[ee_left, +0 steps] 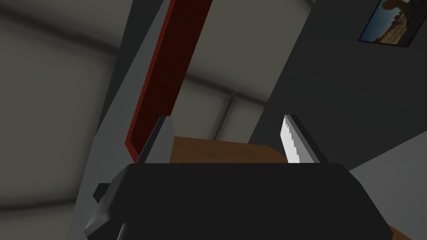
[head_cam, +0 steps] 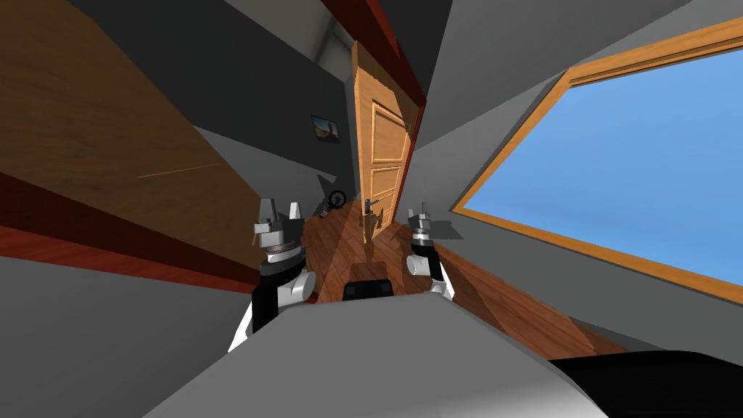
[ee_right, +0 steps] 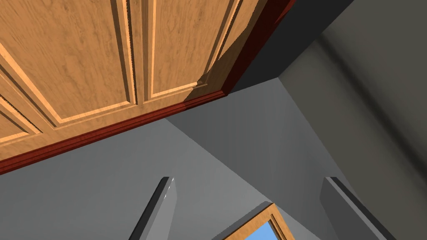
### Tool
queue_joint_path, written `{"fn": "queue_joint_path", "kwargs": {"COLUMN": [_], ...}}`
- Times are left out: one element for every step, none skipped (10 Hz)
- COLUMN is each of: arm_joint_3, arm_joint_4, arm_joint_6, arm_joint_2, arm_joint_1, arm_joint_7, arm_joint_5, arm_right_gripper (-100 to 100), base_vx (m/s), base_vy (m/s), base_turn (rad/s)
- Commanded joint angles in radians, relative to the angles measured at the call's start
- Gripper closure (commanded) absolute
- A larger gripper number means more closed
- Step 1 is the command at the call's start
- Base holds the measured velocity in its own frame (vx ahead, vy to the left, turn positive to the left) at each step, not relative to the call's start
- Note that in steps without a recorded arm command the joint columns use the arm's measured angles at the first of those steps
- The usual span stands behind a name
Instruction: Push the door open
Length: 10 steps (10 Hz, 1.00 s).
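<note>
Panelled wooden door ajar in dark red frame. Left pincer wide, empty — right pincer wide, empty — near door handle.

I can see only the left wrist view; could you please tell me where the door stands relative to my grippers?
Observer: In the head view the wooden panelled door stands ahead, beyond the left gripper and the right gripper.
Operator: Thank you; is the right gripper open?
Observer: Yes, its fingers stand apart and empty in the right wrist view, below the door's red frame.
Operator: Is there a handle?
Observer: A small dark handle juts from the door, seen between the two grippers.
</note>
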Motion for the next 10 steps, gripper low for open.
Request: {"fn": "queue_joint_path", "kwargs": {"arm_joint_3": [-0.001,0.003,0.007,0.007,0.012,0.012,0.016,0.021,0.026,0.026], "arm_joint_4": [0.034,0.072,0.101,0.111,0.147,0.151,0.191,0.222,0.26,0.278], "arm_joint_6": [-0.004,-0.007,-0.011,-0.011,-0.014,-0.014,-0.017,-0.021,-0.025,-0.025], "arm_joint_2": [-0.004,-0.008,-0.012,-0.012,-0.016,-0.016,-0.02,-0.024,-0.027,-0.027], "arm_joint_1": [-0.019,-0.04,-0.062,-0.062,-0.085,-0.085,-0.107,-0.132,-0.157,-0.157], "arm_joint_7": [-0.003,-0.006,-0.009,-0.009,-0.012,-0.012,-0.015,-0.018,-0.021,-0.021], "arm_joint_5": [0.0,0.003,0.005,0.005,0.008,0.008,0.011,0.014,0.017,0.017], "arm_right_gripper": [-100,-100,-100,-100,-100,-100,-100,-100,-100,-100], "base_vx": [0.025,0.026,0.041,0.033,0.035,0.028,0.031,0.047,0.052,0.035], "base_vy": [-0.071,-0.062,-0.089,-0.062,-0.054,-0.045,-0.051,-0.079,-0.109,-0.085], "base_turn": [0.028,0.046,0.089,0.04,0.055,0.035,0.053,0.098,0.137,0.043]}}
